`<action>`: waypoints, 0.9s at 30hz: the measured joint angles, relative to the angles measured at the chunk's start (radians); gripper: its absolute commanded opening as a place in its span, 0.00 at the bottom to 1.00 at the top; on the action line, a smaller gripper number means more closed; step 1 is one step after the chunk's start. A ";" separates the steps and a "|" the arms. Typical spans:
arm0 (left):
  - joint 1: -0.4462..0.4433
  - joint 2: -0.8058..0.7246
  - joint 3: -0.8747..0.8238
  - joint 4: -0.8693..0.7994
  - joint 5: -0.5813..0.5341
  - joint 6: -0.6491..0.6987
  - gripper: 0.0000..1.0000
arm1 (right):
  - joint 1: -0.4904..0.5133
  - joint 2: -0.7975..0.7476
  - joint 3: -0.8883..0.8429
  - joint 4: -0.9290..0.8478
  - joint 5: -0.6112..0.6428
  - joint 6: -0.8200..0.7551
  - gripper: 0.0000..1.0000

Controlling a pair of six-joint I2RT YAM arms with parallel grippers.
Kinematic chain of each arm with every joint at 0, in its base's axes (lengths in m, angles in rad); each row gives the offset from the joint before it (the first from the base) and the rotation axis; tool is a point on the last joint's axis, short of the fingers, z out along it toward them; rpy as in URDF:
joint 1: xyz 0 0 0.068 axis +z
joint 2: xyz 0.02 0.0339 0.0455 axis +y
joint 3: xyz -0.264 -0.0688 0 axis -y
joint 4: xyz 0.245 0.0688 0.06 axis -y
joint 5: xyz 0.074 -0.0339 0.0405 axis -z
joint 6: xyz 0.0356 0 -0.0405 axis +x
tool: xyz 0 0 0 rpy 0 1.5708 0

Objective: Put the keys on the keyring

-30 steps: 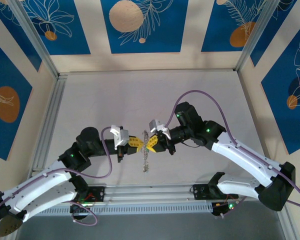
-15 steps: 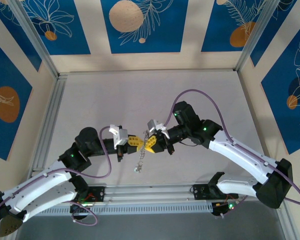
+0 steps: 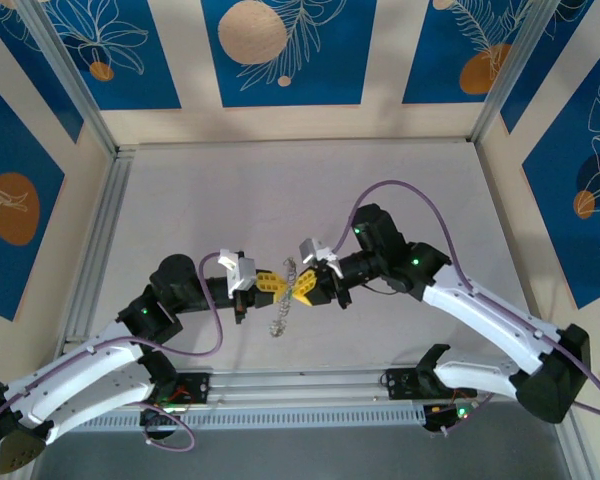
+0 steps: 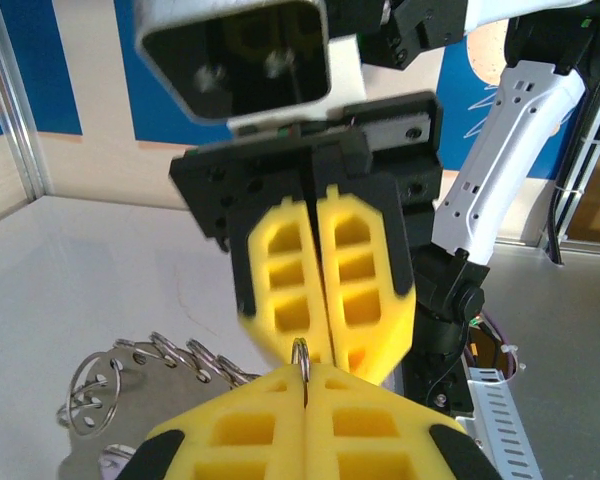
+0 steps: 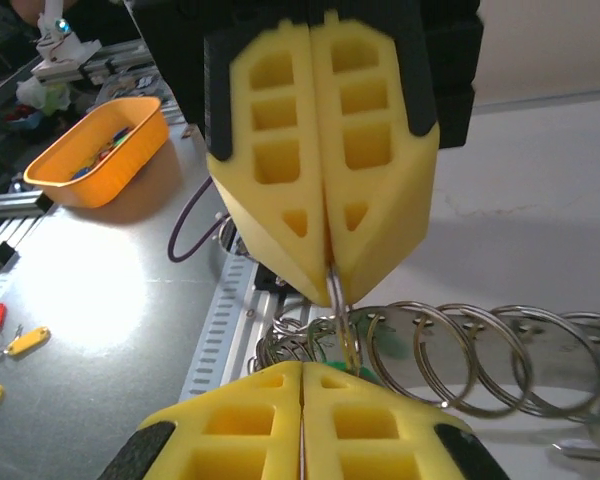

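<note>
Elsewhere: orange bin, well apart | keyring pinched between both jaws

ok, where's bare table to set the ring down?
Bare: back half of the table, back wall to arms; also the strip between left rail and left arm. Crowded: centre, where left gripper and right gripper pinch the ring, chain hanging.

- No text, label, brand, number or sign can be read in any of the views.
</note>
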 measured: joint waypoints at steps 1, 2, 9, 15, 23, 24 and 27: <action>0.000 0.000 0.000 0.000 0.000 0.000 0.00 | -0.006 -0.019 -0.001 0.000 0.006 0.002 0.05; 0.000 0.000 0.000 0.000 0.001 0.000 0.00 | -0.012 -0.042 -0.001 0.002 0.014 0.005 0.04; 0.000 0.003 0.000 0.009 0.014 0.000 0.00 | -0.024 -0.073 -0.001 0.008 0.024 0.014 0.11; 0.000 0.003 0.000 0.012 0.026 -0.001 0.00 | -0.024 -0.044 -0.001 0.023 0.021 0.014 0.15; 0.000 0.003 0.000 0.016 0.027 -0.016 0.00 | -0.022 0.000 -0.001 0.045 -0.007 0.016 0.28; 0.000 0.003 0.000 0.016 0.027 -0.016 0.00 | -0.020 0.004 -0.001 0.045 -0.011 0.015 0.30; 0.000 0.003 0.000 0.016 0.027 -0.017 0.00 | -0.016 0.006 -0.001 0.049 -0.028 0.014 0.29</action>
